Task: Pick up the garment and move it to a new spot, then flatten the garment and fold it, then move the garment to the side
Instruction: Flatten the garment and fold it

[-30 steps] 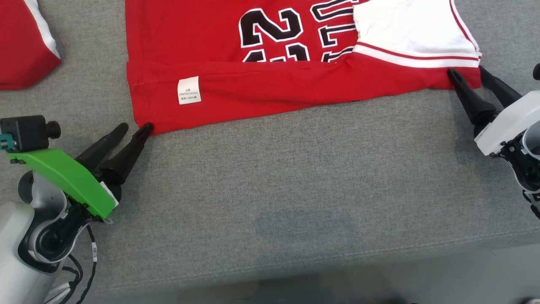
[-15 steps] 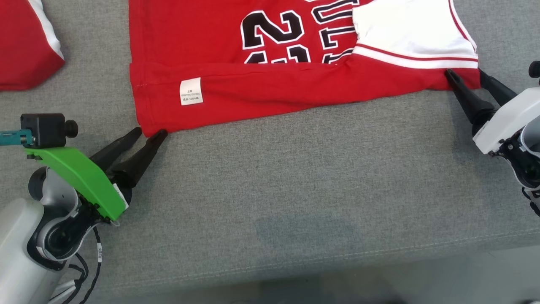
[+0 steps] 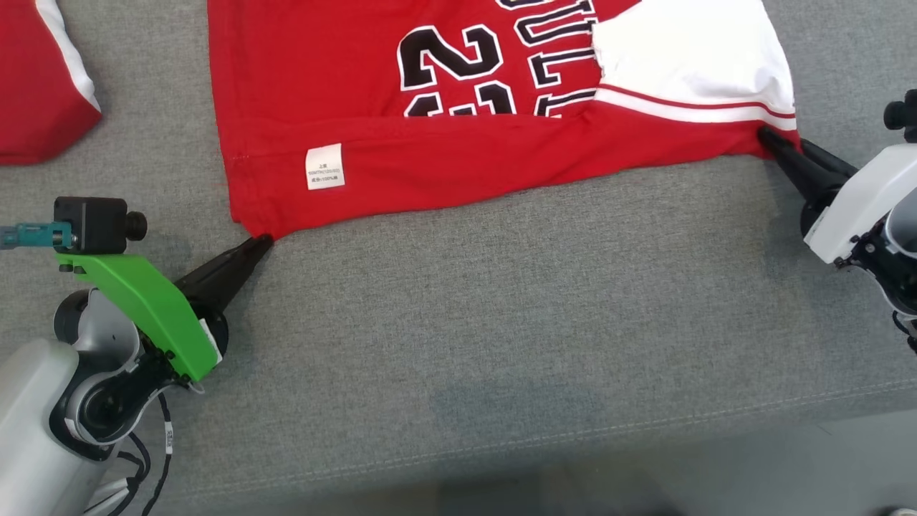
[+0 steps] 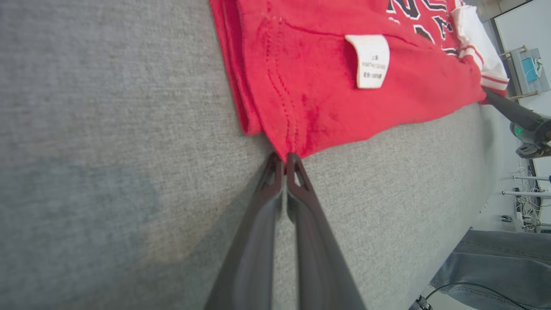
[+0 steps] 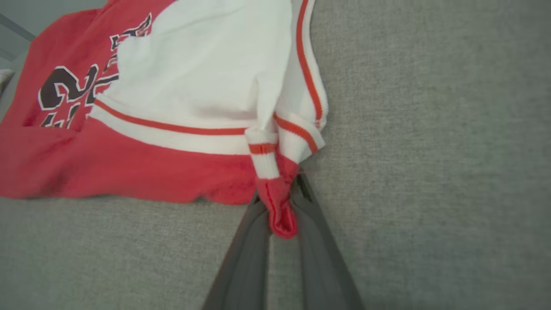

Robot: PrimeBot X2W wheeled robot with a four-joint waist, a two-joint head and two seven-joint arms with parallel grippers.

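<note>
The garment [image 3: 458, 150] is a red jersey with black-and-white numbers and a white sleeve, lying folded on the grey cloth table [image 3: 501, 301]. A white care label [image 3: 324, 167] shows near its lower left corner. My left gripper [image 3: 263, 242] is shut on that lower left corner; the left wrist view has both fingers pinched together on the red hem [image 4: 292, 146]. My right gripper [image 3: 768, 136] is shut on the lower right corner, and in the right wrist view a bunched red and white cuff [image 5: 277, 202] sits between its fingers.
Another red and white piece of cloth [image 3: 43, 86] lies at the far left. The table's front edge with its white seam [image 3: 645, 426] runs along the bottom. A person's jeans-clad leg [image 4: 499, 262] stands beyond the table in the left wrist view.
Both grippers went from open, straddling the garment's lower corners, to shut on them. The corners now pull toward the fingertips. The view has shifted slightly.
</note>
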